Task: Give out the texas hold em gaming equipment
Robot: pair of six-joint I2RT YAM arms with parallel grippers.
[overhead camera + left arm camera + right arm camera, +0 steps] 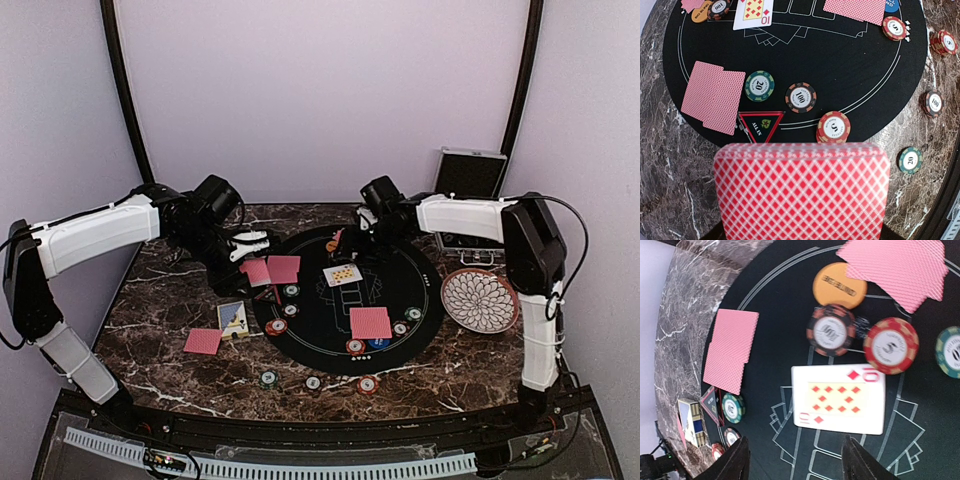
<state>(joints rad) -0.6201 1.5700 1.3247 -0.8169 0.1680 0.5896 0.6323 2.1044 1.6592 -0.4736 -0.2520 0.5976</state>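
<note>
In the left wrist view a deck of red-backed cards (801, 190) fills the foreground; my left gripper (252, 243) is shut on it at the left edge of the round black mat (330, 325), its fingers hidden behind the deck. My right gripper (800, 462) hangs open over the mat's far side with nothing between its fingers. Just beyond them the ten of diamonds (840, 399) lies face up. An orange button (839, 286), a black chip (831, 330) and a red chip (890, 345) lie past it. Face-down card pairs (270, 270) (371, 322) (203, 341) are laid out.
More chips lie on the mat's rim (276, 326) (413, 314) and on the marble in front (313, 383). A card box (232, 318) stands left of the mat. A patterned plate (480, 299) sits at the right, and an open silver-edged case (470, 175) at the back right.
</note>
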